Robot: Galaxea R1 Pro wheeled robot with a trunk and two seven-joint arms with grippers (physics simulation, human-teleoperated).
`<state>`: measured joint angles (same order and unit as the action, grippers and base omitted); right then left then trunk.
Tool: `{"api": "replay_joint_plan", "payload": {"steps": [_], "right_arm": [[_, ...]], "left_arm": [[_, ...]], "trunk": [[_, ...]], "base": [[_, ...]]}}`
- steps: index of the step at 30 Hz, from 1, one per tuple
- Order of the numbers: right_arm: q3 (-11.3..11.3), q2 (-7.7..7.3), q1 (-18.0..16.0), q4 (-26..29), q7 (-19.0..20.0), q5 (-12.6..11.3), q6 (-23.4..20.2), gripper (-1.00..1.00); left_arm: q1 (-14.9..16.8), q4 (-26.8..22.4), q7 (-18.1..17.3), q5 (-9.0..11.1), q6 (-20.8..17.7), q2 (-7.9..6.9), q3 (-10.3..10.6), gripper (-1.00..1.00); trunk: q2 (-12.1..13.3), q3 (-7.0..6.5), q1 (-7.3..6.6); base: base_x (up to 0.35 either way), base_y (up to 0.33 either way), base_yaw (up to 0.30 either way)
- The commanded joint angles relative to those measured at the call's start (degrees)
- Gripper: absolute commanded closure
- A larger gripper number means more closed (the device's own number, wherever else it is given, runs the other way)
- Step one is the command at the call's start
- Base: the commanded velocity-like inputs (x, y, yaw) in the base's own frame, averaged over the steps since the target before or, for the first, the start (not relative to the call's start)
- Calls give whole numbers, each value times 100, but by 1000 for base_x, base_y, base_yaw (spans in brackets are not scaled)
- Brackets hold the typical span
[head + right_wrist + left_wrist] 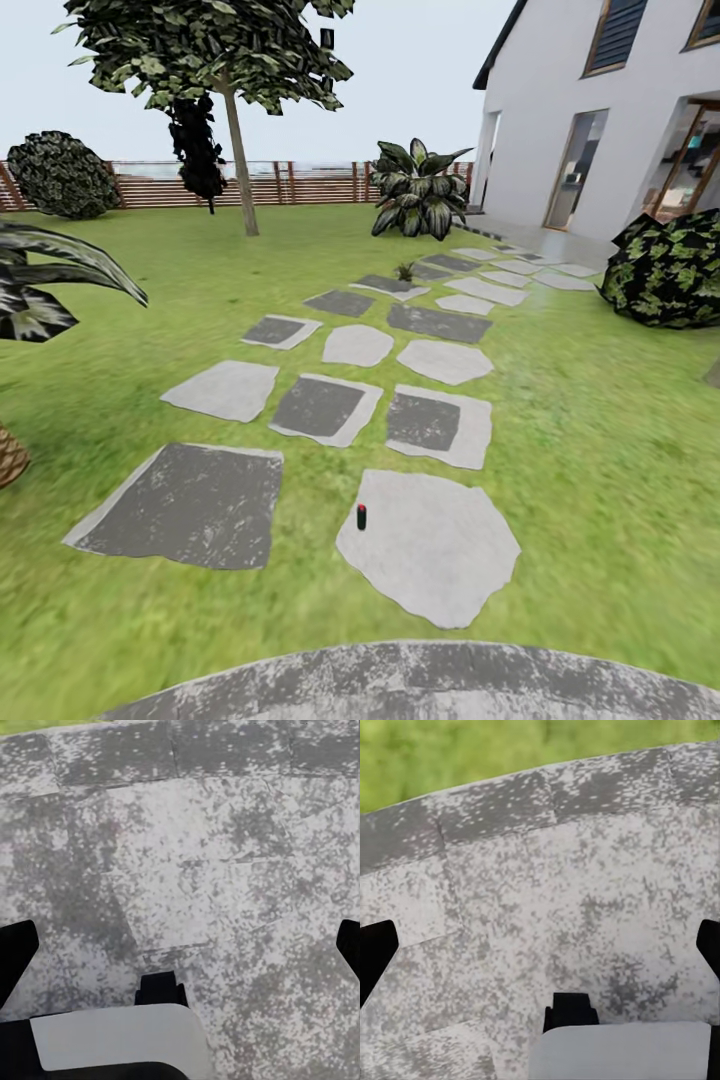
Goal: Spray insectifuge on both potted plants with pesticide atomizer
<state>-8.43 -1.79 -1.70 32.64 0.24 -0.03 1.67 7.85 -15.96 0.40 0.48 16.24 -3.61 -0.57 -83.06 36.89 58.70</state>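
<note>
- Pesticide atomizer (362, 516) stands upright on the left edge of the nearest pale stepping slab (430, 545), just beyond the round paved patio (420, 685) and well apart from both arms.
- Left gripper (540, 945) and right gripper (180, 945) each hang over the patio paving with fingers spread wide, holding nothing.
- Expect the slim bottle to tip if you brush it on approach; come in slowly.
- Watch the slab rim beside the bottle: a nudge could roll it onto the lawn (600, 480).
- One small plant (404, 271) sits far up the path; you cannot confirm it as a target.
- Open lawn flanks the path; the bush (668, 268) on the right stands well clear.
</note>
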Motion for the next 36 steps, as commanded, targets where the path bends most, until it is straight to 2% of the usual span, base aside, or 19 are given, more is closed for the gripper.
{"api": "replay_joint_plan", "payload": {"steps": [1,36], "right_arm": [[-7,2,-2,-3,3,0,17,-100],[-5,3,-5,-5,-5,3,26,-100]], "left_arm": [[4,5,4,5,19,1,-4,-100],[4,5,4,2,19,2,-4,-100]], "trunk": [[-2,5,3],[-2,5,3]], "base": [[333,53,-2],[337,-13,0]]}}
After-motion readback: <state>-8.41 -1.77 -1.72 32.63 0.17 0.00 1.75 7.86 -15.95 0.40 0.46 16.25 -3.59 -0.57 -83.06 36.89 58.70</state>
